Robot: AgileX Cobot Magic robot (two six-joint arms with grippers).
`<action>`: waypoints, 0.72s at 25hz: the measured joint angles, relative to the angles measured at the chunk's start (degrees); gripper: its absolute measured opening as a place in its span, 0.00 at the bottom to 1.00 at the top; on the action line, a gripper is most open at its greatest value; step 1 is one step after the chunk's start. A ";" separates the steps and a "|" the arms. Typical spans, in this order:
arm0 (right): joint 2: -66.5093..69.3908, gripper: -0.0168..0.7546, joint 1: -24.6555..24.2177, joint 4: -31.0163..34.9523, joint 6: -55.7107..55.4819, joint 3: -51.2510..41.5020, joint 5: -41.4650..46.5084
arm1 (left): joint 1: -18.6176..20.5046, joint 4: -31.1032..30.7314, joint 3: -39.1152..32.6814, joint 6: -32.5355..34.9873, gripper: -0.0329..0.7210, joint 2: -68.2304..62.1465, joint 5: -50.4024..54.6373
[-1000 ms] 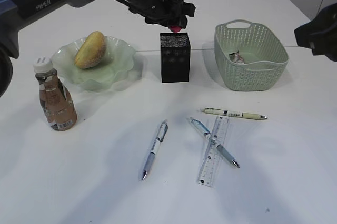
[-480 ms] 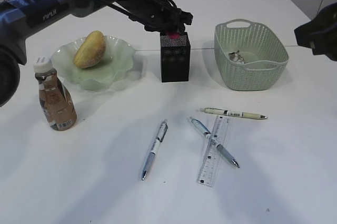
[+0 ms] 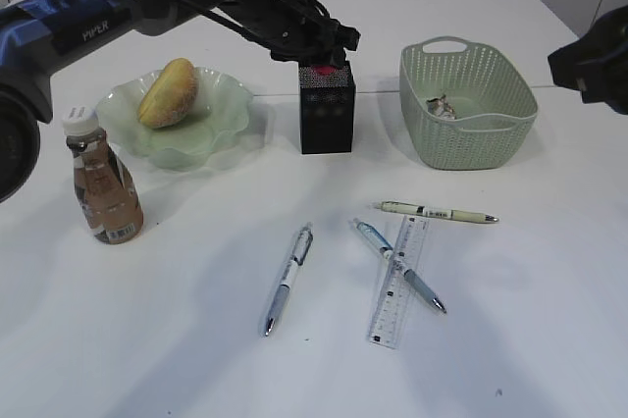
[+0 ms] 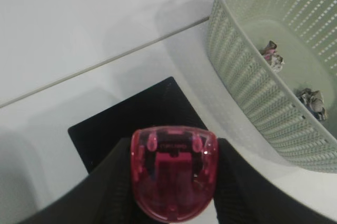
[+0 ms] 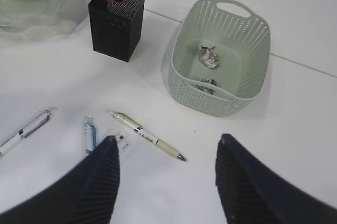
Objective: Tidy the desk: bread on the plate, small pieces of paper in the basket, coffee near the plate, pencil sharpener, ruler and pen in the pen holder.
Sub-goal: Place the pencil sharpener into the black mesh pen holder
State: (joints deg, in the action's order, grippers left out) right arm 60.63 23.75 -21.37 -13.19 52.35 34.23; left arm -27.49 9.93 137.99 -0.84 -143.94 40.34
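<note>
Legibly, "PIPER" on left arm [image 3: 93, 30] — coffee [image 3: 102, 192] label probably unreadable

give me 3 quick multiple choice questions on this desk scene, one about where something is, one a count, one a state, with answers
1. Where is the bread?
A. in the basket
B. on the plate
C. beside the ruler

2. How many pens lie on the desk?
A. one
B. three
C. five

3. What is the left end effector doing?
A. holding a pink pencil sharpener over the pen holder
B. hanging open over the coffee
C. gripping the ruler

Answers:
1. B, the bun rests in the plate with the wavy rim.
2. B, three pens lie near the ruler, one of them across it.
3. A, the left wrist view shows the pencil sharpener clamped between the fingers above the pen holder.
</note>
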 joint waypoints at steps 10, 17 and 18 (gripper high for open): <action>0.00 0.62 0.00 0.00 0.00 0.00 -0.47 | 0.00 0.00 0.00 0.00 0.45 0.00 0.00; 0.00 0.62 0.00 0.00 0.00 0.00 -0.63 | 0.00 0.10 0.00 0.00 0.45 0.00 0.00; 0.00 0.62 0.00 0.00 0.00 0.00 -0.63 | 0.00 0.10 0.00 0.00 0.45 0.00 0.00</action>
State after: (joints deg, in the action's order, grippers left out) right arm 60.63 23.75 -21.37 -13.19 52.35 33.60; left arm -27.49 10.03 137.99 -0.84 -143.94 40.34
